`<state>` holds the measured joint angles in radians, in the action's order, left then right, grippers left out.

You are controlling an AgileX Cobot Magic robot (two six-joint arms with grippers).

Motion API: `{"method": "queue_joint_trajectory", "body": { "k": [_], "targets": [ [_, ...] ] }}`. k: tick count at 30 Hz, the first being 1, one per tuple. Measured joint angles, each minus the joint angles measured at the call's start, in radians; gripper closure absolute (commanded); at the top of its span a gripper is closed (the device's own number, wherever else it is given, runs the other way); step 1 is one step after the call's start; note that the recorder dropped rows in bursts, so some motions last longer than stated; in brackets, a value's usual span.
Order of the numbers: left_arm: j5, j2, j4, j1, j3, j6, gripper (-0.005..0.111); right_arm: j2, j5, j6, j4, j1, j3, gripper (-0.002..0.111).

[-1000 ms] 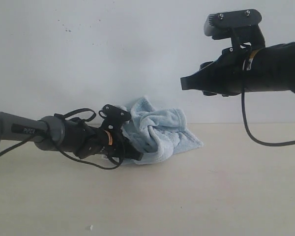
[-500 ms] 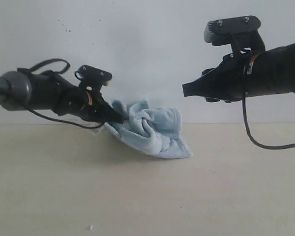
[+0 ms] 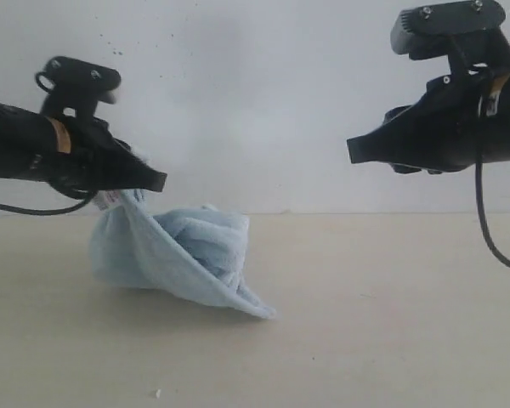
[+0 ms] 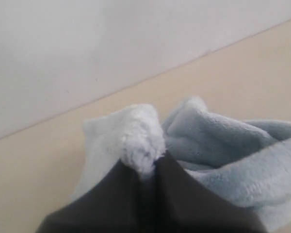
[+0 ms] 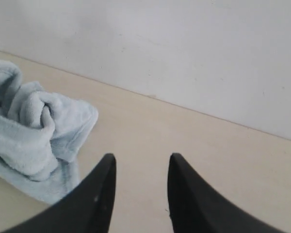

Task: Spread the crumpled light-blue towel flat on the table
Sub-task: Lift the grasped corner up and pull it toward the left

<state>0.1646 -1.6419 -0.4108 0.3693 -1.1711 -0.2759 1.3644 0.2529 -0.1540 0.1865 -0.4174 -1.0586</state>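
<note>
My left gripper (image 4: 144,167) is clamped on a tuft of the towel (image 4: 218,145). In the left wrist view the two dark fingers meet, with a fluffy pale-blue nub squeezed out between them. The exterior view does not show that pinch, only the left gripper (image 3: 155,181) as a dark tip against the top of the cloth. It does give what the wrist camera misses: the towel (image 3: 178,255) hangs from that tip like a small tent. Its lower part rests on the table (image 3: 391,323), left of the middle and near the wall (image 3: 255,102).

My right gripper (image 5: 139,162) has its jaws apart and holds nothing. The right wrist view shows bare table (image 5: 184,141) between the fingers, with the towel (image 5: 29,131) well apart from them. From outside, the right gripper (image 3: 353,151) hangs high over the table, far from the cloth.

The towel is pale light blue, fluffy and crumpled. One smoother sheet stretches from the pinch down to a pointed corner lying on the table, and thick folds bunch behind it. A small whitish tag (image 3: 109,199) shows just under the left gripper's tip.
</note>
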Motion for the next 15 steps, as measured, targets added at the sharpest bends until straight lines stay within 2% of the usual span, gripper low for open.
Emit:
{"method": "queue_joint_trajectory", "body": {
  "k": [5,6,9,13,15],
  "targets": [
    [-0.03,0.221,0.0,0.0,0.083,-0.026,0.103,-0.008,0.005,0.05,-0.026,0.0,0.104,0.101],
    [-0.032,0.26,0.0,0.0,0.087,-0.031,0.103,-0.006,0.009,0.076,-0.051,0.0,0.12,0.103],
    [-0.032,0.351,0.0,0.0,0.094,-0.035,0.103,-0.002,0.025,0.224,-0.173,-0.011,0.141,0.096],
    [-0.032,0.406,0.004,0.0,0.095,-0.035,0.103,-0.002,0.028,0.49,-0.397,-0.076,0.142,0.072],
    [-0.028,0.409,0.022,0.0,0.095,-0.037,0.103,-0.002,0.018,0.6,-0.498,-0.12,0.142,0.065]
  ]
}}
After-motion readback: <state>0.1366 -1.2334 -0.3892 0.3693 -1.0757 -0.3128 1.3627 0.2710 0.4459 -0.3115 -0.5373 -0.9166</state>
